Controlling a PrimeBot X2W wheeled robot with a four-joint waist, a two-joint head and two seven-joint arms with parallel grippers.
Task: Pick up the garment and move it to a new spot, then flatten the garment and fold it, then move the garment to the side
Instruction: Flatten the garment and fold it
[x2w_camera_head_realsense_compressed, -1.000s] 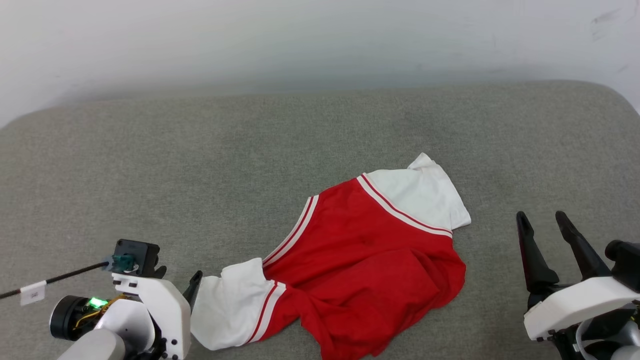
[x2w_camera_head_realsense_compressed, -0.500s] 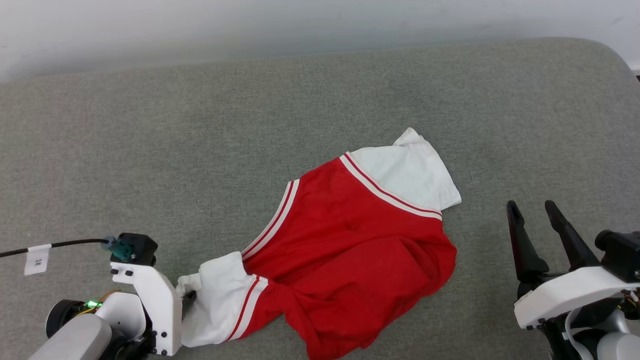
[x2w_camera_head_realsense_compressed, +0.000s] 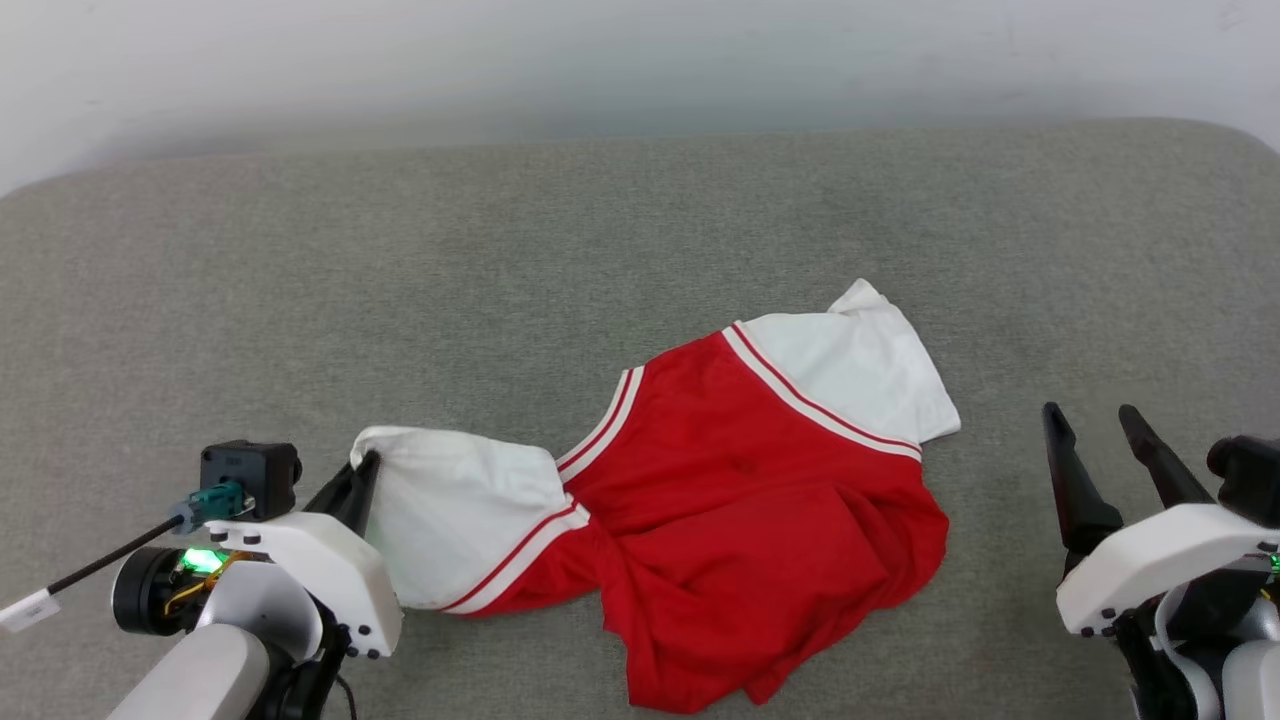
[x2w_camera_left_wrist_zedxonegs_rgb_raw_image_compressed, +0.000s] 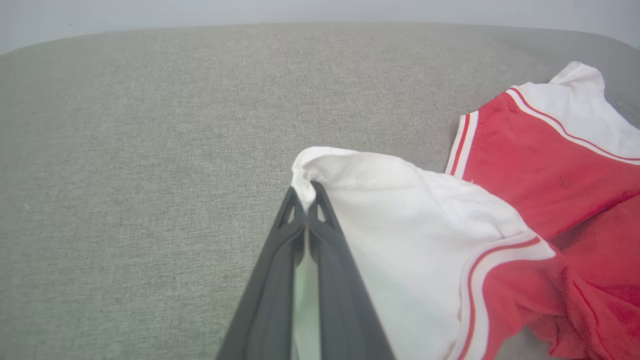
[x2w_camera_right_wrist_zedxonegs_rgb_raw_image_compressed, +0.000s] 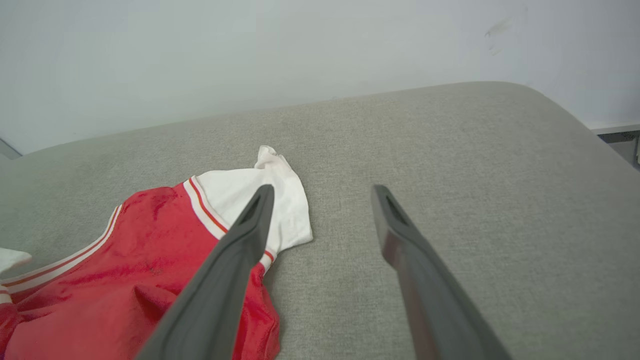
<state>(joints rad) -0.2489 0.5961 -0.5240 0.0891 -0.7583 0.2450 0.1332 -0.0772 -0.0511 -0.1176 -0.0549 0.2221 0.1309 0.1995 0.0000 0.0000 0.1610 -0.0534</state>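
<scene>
The garment (x2w_camera_head_realsense_compressed: 740, 480), a red jersey T-shirt with white sleeves and red-white striped trim, lies crumpled on the grey cushion (x2w_camera_head_realsense_compressed: 500, 280); no print is visible. My left gripper (x2w_camera_head_realsense_compressed: 365, 465) is shut on the edge of the near white sleeve (x2w_camera_head_realsense_compressed: 450, 510), lifting it slightly. In the left wrist view the left gripper (x2w_camera_left_wrist_zedxonegs_rgb_raw_image_compressed: 305, 192) pinches the sleeve hem (x2w_camera_left_wrist_zedxonegs_rgb_raw_image_compressed: 320, 160) between closed fingers. My right gripper (x2w_camera_head_realsense_compressed: 1090, 420) stands open at the lower right, apart from the garment. In the right wrist view the right gripper (x2w_camera_right_wrist_zedxonegs_rgb_raw_image_compressed: 322, 190) hovers just right of the far white sleeve (x2w_camera_right_wrist_zedxonegs_rgb_raw_image_compressed: 255, 200).
A pale wall (x2w_camera_head_realsense_compressed: 640, 60) runs behind the cushion. The cushion's rounded right corner (x2w_camera_right_wrist_zedxonegs_rgb_raw_image_compressed: 550, 105) drops off to the floor. Bare grey fabric stretches left of and behind the garment.
My left gripper has closed on the near white sleeve and raised it up and back. The head camera shifted, so the whole scene moved in the frame. My right gripper stays open.
</scene>
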